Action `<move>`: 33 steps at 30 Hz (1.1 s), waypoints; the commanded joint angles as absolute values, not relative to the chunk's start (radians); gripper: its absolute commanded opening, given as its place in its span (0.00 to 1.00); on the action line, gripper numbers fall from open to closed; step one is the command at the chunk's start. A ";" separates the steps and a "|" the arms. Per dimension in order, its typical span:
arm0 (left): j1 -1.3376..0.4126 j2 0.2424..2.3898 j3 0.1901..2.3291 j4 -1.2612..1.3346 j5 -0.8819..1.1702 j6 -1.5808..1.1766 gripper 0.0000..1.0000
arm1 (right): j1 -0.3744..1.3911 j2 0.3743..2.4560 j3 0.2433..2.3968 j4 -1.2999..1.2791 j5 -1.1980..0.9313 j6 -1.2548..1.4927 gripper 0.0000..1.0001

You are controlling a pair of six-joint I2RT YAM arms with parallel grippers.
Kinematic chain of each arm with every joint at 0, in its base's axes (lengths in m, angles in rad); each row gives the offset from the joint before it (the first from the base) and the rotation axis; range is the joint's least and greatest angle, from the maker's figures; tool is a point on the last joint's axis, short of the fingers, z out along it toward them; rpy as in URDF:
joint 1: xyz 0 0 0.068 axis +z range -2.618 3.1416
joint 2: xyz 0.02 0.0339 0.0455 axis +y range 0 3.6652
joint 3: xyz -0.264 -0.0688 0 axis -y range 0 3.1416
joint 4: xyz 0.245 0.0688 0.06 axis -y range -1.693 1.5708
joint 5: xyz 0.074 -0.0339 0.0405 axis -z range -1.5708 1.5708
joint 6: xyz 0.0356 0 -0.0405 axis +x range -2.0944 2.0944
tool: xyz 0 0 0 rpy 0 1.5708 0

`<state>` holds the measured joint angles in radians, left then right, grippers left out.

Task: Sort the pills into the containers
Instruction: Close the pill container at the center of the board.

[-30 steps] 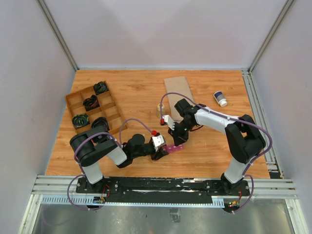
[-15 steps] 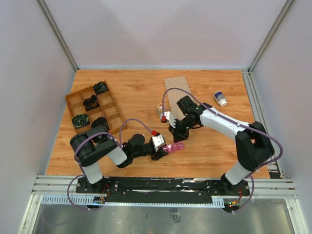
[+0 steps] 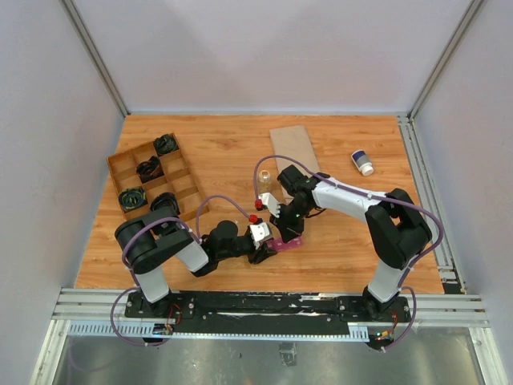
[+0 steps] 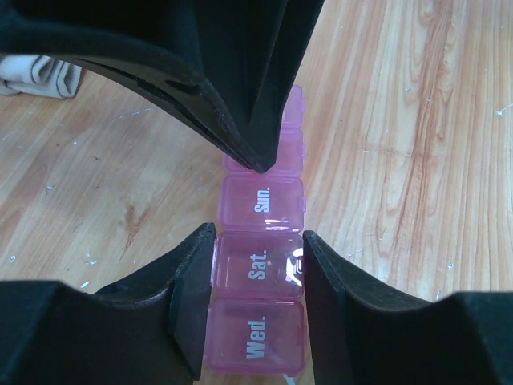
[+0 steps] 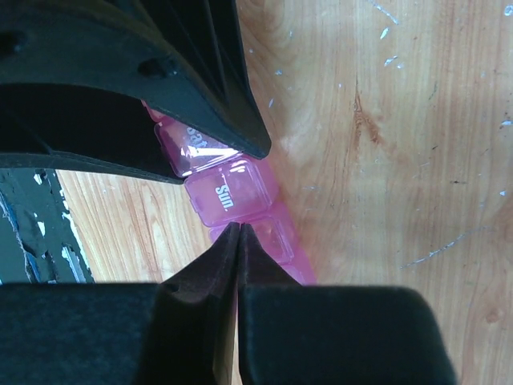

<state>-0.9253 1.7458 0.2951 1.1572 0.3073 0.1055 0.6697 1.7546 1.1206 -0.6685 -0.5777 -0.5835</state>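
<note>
1. Nearest, the left gripper pinches the containers by their sides at the "Sat." cell, strip flat on the table.
2. Light, stiff, slick plastic, I judge; hold its long sides, never the lids.
3. Beyond, the right gripper, tips pressed together, seemingly touches a lid past "Sun."

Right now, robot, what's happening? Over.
Left gripper clamped on pink strip. Right gripper shut, tips at strip just beyond Sun. No pills visible, nothing else touching strip.
</note>
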 commanded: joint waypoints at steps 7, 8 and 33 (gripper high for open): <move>-0.928 1.758 0.282 1.209 0.289 0.119 0.14 | 0.681 1.591 1.075 -0.698 -0.637 -0.664 0.02; -0.928 1.756 0.281 1.209 0.288 0.118 0.14 | 0.681 1.574 1.069 -0.697 -0.637 -0.669 0.02; -0.928 1.786 0.296 1.233 0.304 0.107 0.15 | 0.611 1.641 1.082 -0.745 -0.705 -0.681 0.04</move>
